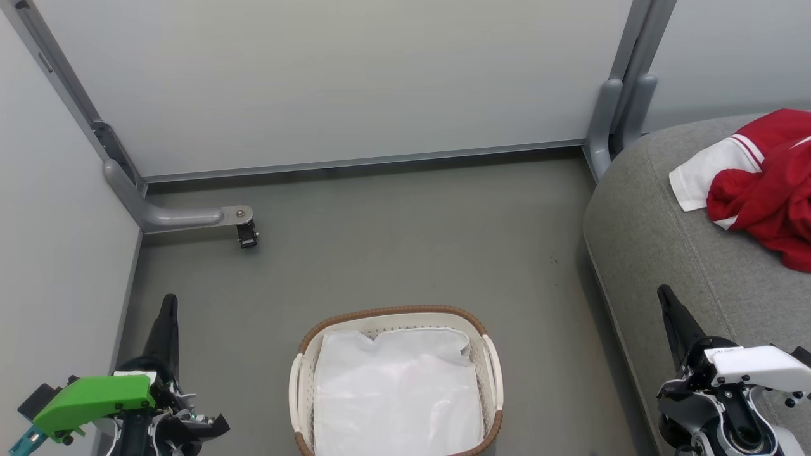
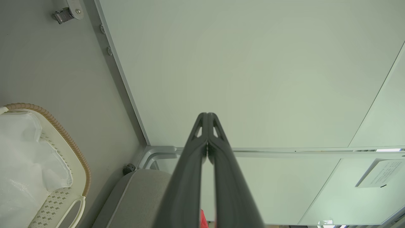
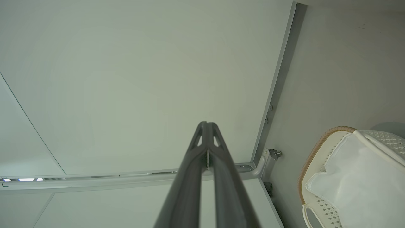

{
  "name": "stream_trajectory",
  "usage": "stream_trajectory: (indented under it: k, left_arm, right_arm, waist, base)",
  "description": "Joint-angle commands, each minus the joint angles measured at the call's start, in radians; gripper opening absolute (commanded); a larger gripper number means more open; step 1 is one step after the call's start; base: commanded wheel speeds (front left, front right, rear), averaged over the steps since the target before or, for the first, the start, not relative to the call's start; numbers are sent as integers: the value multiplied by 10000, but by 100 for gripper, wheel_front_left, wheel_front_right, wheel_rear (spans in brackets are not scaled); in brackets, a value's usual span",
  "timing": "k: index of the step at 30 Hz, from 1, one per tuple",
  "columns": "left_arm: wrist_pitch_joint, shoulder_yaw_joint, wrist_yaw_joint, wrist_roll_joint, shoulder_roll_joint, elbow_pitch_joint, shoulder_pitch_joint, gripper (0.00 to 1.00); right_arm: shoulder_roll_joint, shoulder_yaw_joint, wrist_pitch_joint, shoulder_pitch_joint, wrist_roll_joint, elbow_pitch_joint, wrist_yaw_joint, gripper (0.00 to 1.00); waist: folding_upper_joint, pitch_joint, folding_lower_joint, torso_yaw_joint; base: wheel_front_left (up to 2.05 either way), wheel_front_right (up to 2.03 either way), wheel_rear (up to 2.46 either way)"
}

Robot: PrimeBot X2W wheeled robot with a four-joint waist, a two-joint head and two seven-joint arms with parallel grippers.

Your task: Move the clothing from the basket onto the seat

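**Red clothing on the seat, basket with its white liner**

Head view: the clothing lies bunched on the grey seat at the right, well apart from the basket on the floor at bottom centre. The left tool rises at lower left, the right tool at lower right beside the seat's edge.

Left wrist view: the left tool's fingers press together, gripping nothing. The basket's rim sits at the left.

Right wrist view: the right tool's fingers also meet, gripping nothing. The basket sits at lower right.
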Motion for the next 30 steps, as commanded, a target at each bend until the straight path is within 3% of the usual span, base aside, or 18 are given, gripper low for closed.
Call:
stream_trajectory:
  k: [1,30]
  left_arm:
    - [40,16,-61,-33,-2,-21,-97,0]
    - [39,15,-62,-34,-2,-21,-97,0]
  right_arm:
    - [-63,-23,27,-78,39,-41,-7,0]
    - [-63,-23,26,-78,40,-40,-7,0]
  waist:
    - [0,0,0,0]
    - [0,0,0,0]
  base:
    - [0,0,0]
    - [0,0,0]
